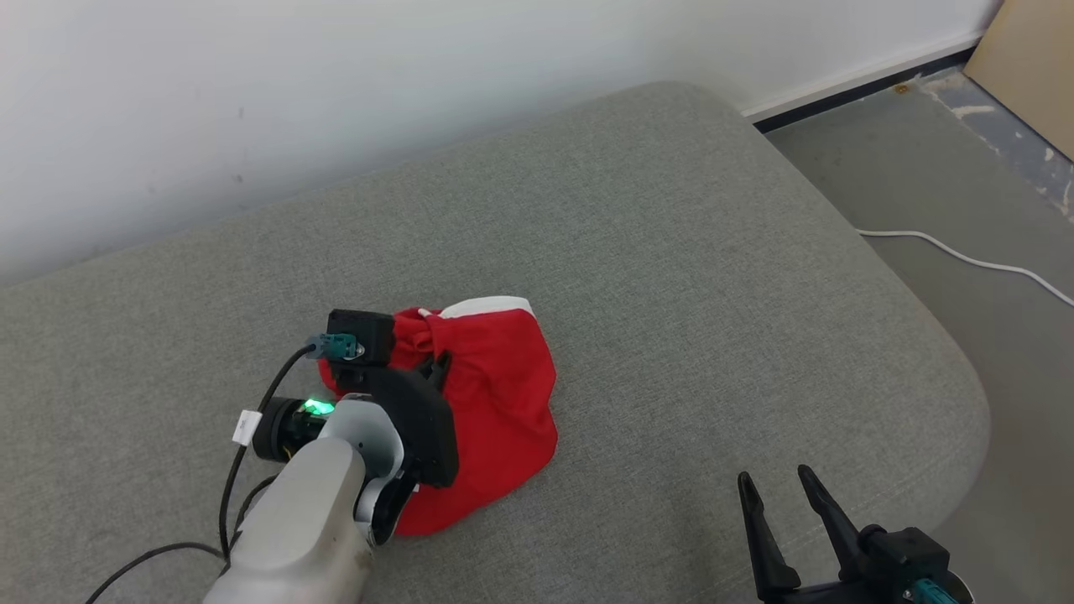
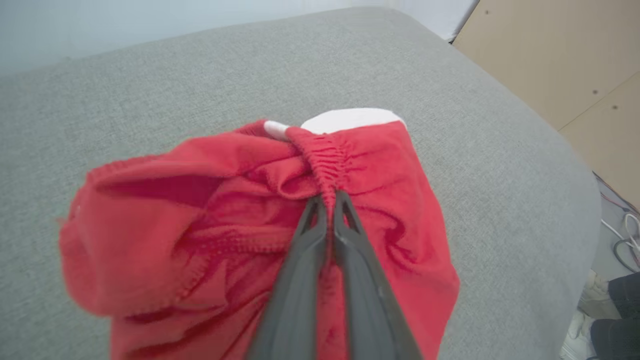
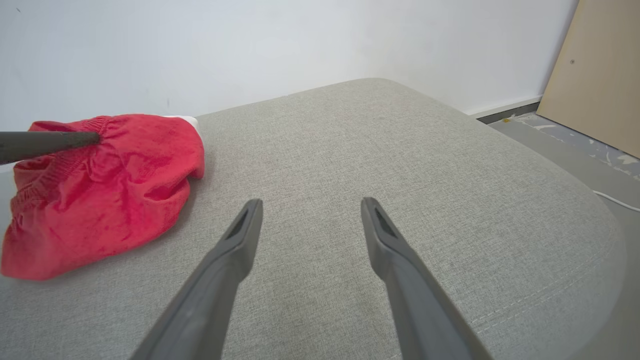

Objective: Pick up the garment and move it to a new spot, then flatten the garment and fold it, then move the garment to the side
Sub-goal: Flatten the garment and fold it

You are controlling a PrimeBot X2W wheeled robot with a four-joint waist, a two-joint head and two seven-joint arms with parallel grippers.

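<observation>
Spread gripper (image 3: 311, 201), red garment (image 3: 110, 190) apparently pinched

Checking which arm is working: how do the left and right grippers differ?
The left gripper is shut on the red garment; the right gripper is open, holding nothing. The left gripper is at the garment; the right gripper hovers over the gray cushion, apart from the garment. Both have long dark fingers.

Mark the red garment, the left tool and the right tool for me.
red garment (image 1: 503, 386): head view, red middle panel.
left tool (image 2: 330, 199): left wrist view, between tips pinching the gathered band.
right tool (image 3: 311, 201): right wrist view, midway between open tips.
</observation>
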